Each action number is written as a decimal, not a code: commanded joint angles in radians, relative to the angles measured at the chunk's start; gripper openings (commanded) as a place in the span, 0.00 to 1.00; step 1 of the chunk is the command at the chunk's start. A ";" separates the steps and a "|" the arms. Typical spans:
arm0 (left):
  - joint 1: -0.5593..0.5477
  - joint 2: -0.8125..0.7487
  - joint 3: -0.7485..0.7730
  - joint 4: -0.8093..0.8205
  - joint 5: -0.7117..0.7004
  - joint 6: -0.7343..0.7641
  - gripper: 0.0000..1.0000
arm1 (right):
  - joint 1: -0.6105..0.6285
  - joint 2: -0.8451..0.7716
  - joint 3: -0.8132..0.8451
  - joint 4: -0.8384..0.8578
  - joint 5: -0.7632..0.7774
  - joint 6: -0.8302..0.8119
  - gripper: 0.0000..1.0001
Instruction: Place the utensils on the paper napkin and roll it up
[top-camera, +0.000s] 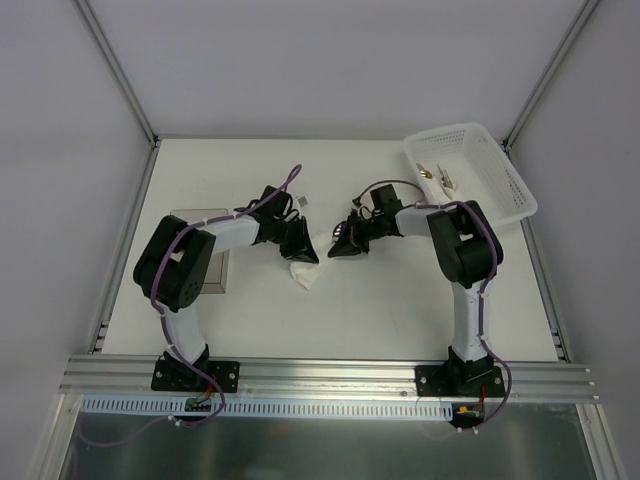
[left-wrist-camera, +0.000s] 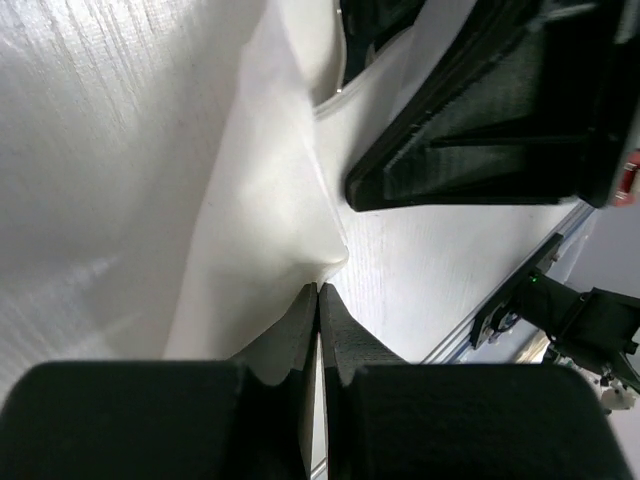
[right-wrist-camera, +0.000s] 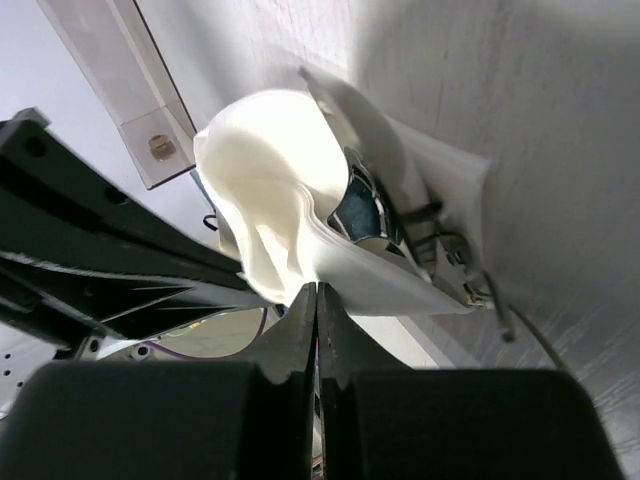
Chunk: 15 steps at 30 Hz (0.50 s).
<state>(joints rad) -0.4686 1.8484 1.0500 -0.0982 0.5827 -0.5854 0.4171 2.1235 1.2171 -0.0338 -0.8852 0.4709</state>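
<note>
Arms reach in from the near edge of the bench (top-camera: 380, 310) and meet at its middle, where the paper napkin (top-camera: 303, 274) lies bunched between them. Each side nips a fold, most likely so that the sheet can be turned over its load from two ends at once. The left pincer (left-wrist-camera: 318, 290) is closed to a hairline gap, with a peak of napkin apparently caught at its tips. The right pincer (right-wrist-camera: 316, 290) is just as tight, clamped on the sheet's lower edge. Its wrist view shows the utensils (right-wrist-camera: 372, 215) already inside the curl, a shiny spoon bowl and slim ends poking out. Loading looks done, and I judge rolling to be the step in hand. Farther off, at the far right corner, the white basket (top-camera: 520, 205) holds a few small items I cannot identify.
</note>
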 joint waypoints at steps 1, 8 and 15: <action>0.015 -0.097 0.007 -0.029 -0.008 0.042 0.00 | 0.012 0.072 -0.048 -0.041 0.104 0.055 0.00; -0.022 -0.118 -0.011 -0.029 0.019 0.021 0.00 | 0.011 0.067 -0.131 0.114 0.106 0.138 0.00; -0.102 -0.072 -0.013 -0.009 0.026 -0.014 0.00 | 0.009 0.073 -0.139 0.112 0.130 0.140 0.00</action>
<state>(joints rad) -0.5316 1.7653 1.0424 -0.1146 0.5770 -0.5831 0.4168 2.1242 1.1309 0.1848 -0.9073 0.5865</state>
